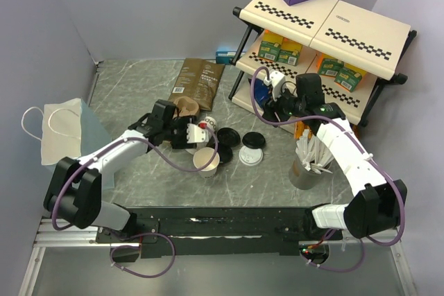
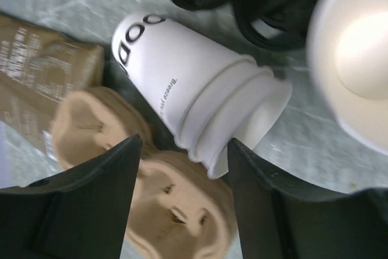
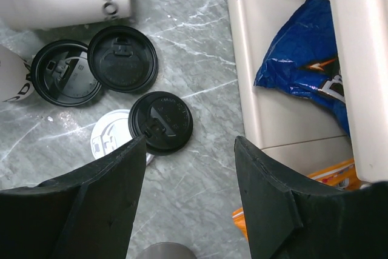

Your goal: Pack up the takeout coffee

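Grey marble tabletop (image 1: pixel 139 88) is filling the overhead view. My left gripper (image 1: pixel 189 132) is hanging right by the stack of white cups (image 1: pixel 208 127), which is lying on its side beside the pulp carrier (image 1: pixel 186 107). One open cup (image 1: pixel 207 161) is standing upright just in front. My right gripper (image 1: pixel 276 102) is hovering near the shelf rack (image 1: pixel 326 25).

Over to my left wrist: jaws are standing apart, and the stack's rim is poking into the gap above the carrier. Whether it is touching a finger, I cannot tell.

Right wrist now: jaws are gaping wide, gripping nothing. Below them three black lids (image 3: pixel 123 59) and a white lid (image 3: pixel 109 141) are lying loose on the table, no cup wearing one.
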